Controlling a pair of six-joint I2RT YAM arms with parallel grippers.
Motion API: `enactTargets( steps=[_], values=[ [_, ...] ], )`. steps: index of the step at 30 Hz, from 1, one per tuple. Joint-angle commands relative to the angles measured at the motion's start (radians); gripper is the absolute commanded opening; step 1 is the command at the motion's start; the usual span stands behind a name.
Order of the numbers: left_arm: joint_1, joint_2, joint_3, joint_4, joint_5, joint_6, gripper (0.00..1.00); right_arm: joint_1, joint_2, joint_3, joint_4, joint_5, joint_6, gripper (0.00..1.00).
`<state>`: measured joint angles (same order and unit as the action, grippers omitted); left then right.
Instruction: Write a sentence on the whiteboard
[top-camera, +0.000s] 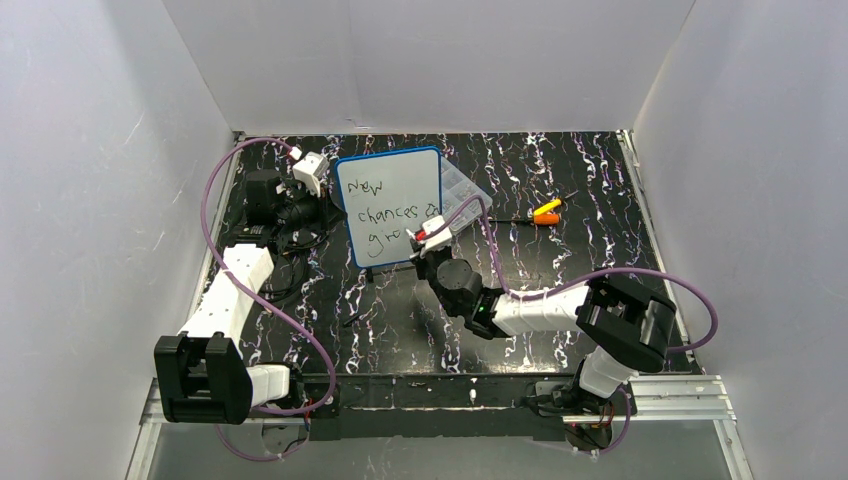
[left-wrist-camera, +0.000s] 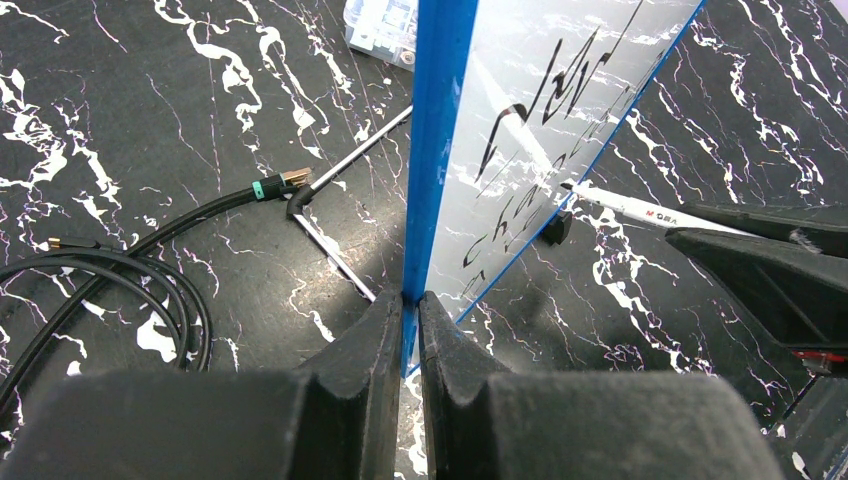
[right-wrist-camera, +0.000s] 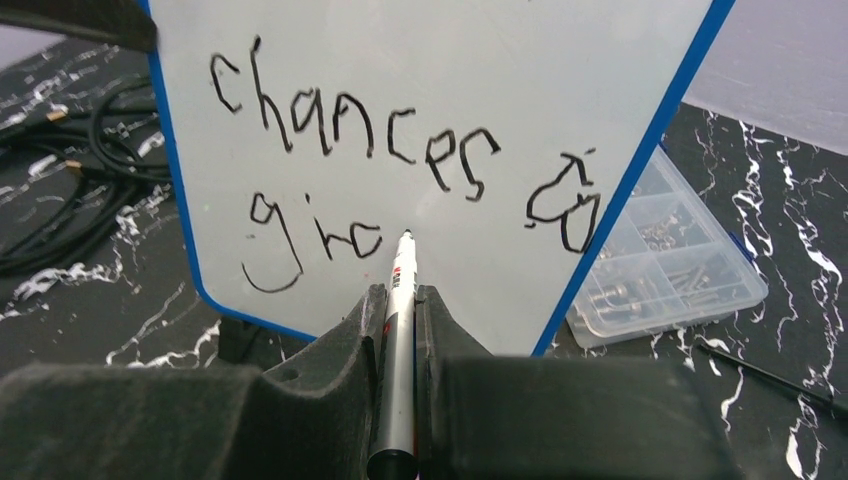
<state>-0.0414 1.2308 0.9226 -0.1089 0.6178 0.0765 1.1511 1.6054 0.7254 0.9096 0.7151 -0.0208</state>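
Whiteboard (top-camera: 390, 205), blue-framed, stands upright just left of centre on the tabletop (top-camera: 400, 335), its sentence (top-camera: 385, 213) reading "New chances gro" — left pincer (left-wrist-camera: 411, 303) clamped on its left edge, right pincer (right-wrist-camera: 398, 300) gripping a pen (right-wrist-camera: 401, 275) at the third line; clear box (top-camera: 465, 195) beside its right edge.

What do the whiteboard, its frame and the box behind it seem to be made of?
Whiteboard: glossy coated white sheet, likely; it shows a sheen. Frame: smooth blue plastic, probably. Box: clear hard plastic, likely; see-through, with moulded dividers.
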Motion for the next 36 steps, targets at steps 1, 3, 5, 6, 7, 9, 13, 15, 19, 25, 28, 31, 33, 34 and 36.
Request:
enactTargets(
  steps=[1, 3, 5, 6, 7, 9, 13, 15, 19, 25, 28, 31, 33, 34, 36],
  values=[
    [-0.003, -0.015, -0.006, 0.015, 0.033, -0.001, 0.0, -0.004, 0.002, -0.016, -0.009, 0.035, 0.025, 0.01],
    [-0.003, -0.016, -0.006, 0.015, 0.034, 0.0, 0.0, -0.004, 0.001, -0.02, -0.023, 0.033, 0.047, 0.01],
    [-0.003, -0.014, -0.006, 0.016, 0.033, 0.0, 0.0, -0.004, 0.002, -0.023, -0.036, 0.031, 0.06, 0.01],
    [-0.003, -0.014, -0.005, 0.015, 0.034, 0.0, 0.0, -0.004, 0.004, -0.024, -0.039, 0.03, 0.064, 0.01],
    [-0.003, -0.014, -0.005, 0.015, 0.034, 0.0, 0.0, -0.004, 0.005, -0.026, -0.04, 0.03, 0.065, 0.01],
    [-0.003, -0.014, -0.006, 0.015, 0.034, -0.001, 0.0, -0.004, 0.005, -0.025, -0.041, 0.03, 0.064, 0.01],
    [-0.004, -0.014, -0.005, 0.015, 0.035, -0.003, 0.0, -0.004, -0.001, -0.014, -0.026, 0.025, 0.054, 0.01],
    [-0.004, -0.014, -0.005, 0.017, 0.035, -0.002, 0.0, -0.004, -0.006, -0.004, -0.018, 0.012, 0.048, 0.01],
    [-0.003, -0.014, -0.005, 0.017, 0.036, -0.002, 0.0, -0.004, -0.028, 0.006, -0.002, -0.027, 0.055, 0.01],
    [-0.003, -0.014, -0.005, 0.018, 0.037, -0.003, 0.0, -0.003, -0.049, 0.014, 0.021, -0.043, 0.046, 0.01],
    [-0.004, -0.015, -0.006, 0.019, 0.037, -0.003, 0.0, -0.004, -0.034, 0.021, 0.039, -0.041, 0.033, 0.01],
    [-0.003, -0.014, -0.007, 0.019, 0.036, -0.004, 0.0, -0.004, -0.015, 0.031, 0.054, -0.023, 0.024, 0.01],
    [-0.003, -0.014, -0.005, 0.018, 0.037, -0.004, 0.0, -0.004, -0.007, 0.032, 0.066, -0.015, 0.024, 0.01],
    [-0.003, -0.014, -0.005, 0.018, 0.037, -0.004, 0.0, -0.004, -0.004, 0.034, 0.073, -0.013, -0.001, 0.01],
    [-0.003, -0.013, -0.005, 0.018, 0.037, -0.004, 0.0, -0.004, 0.003, 0.036, 0.079, -0.011, -0.009, 0.01]
  ],
)
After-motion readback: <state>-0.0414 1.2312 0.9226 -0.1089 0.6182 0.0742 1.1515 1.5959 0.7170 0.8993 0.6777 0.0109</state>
